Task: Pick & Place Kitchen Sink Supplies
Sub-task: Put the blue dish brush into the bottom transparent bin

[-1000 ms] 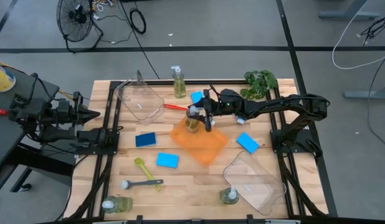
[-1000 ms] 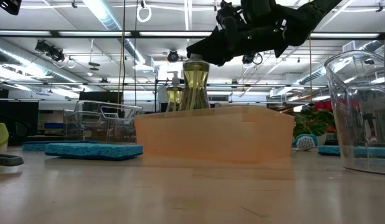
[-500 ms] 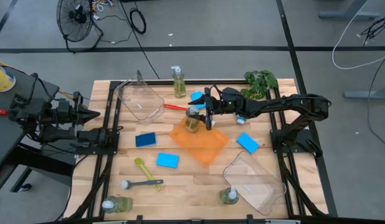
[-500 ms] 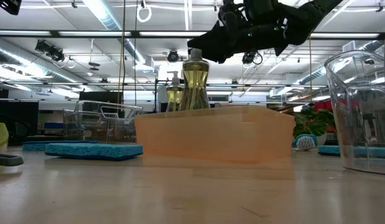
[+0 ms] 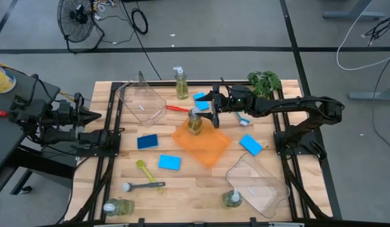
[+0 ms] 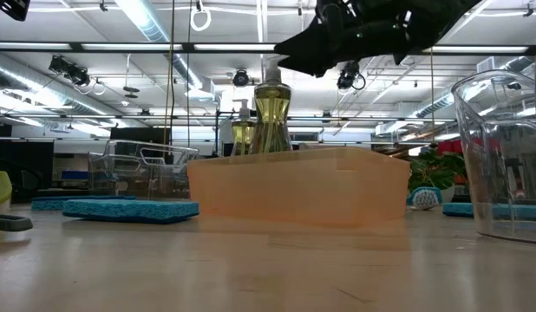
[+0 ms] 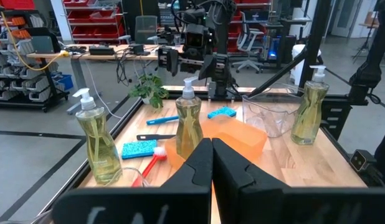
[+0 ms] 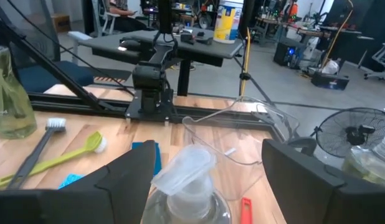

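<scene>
Starting at the near edge of the worktop: you've got one soap bottle lying at the near left corner, and another one standing just left of the clear bin on the near right. A little farther in on the left are the grey brush and the yellow-green brush, then two blue sponges and, with a third sponge over on the right.

In the middle sits your orange bin, and a pump bottle stands upright inside its far left part. Your right claw is just above and to the right of that bottle's pump, fingers spread wide apart and holding nothing.

Farther back there's the red brush, another blue sponge, a second clear bin on the far left, a fourth bottle at the far edge, and the plant in the far right corner.

Your left claw is parked off the left side of the worktop, fingers pressed together, empty.
</scene>
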Tool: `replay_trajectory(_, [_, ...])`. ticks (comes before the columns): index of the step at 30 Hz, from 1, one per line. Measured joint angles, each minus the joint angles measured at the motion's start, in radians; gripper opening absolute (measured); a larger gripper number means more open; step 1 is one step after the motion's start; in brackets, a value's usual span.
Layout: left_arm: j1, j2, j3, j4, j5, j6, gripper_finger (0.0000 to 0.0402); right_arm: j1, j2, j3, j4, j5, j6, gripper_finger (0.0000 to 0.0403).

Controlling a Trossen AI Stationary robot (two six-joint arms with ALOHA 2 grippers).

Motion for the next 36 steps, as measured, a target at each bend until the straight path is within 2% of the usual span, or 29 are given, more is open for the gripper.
replay_trajectory(10, [0.0, 0.0, 0.0, 0.0, 0.0, 0.0, 0.0003, -0.028, -0.102, 0.0, -0.138, 0.021, -0.029, 0.0295])
replay_trajectory(19, [0.0, 0.0, 0.0, 0.0, 0.0, 0.0, 0.0003, -0.097, -0.166, 0.0, -0.232, 0.183, -0.029, 0.0295])
replay_trajectory(26, [0.0, 0.0, 0.0, 0.0, 0.0, 0.0, 0.0003, -0.123, -0.17, 0.0, -0.394, 0.302, -0.003, 0.0295])
replay_trajectory(36, [0.0, 0.0, 0.0, 0.0, 0.0, 0.0, 0.0003, -0.122, -0.172, -0.082, -0.442, 0.316, 0.122, 0.0295])
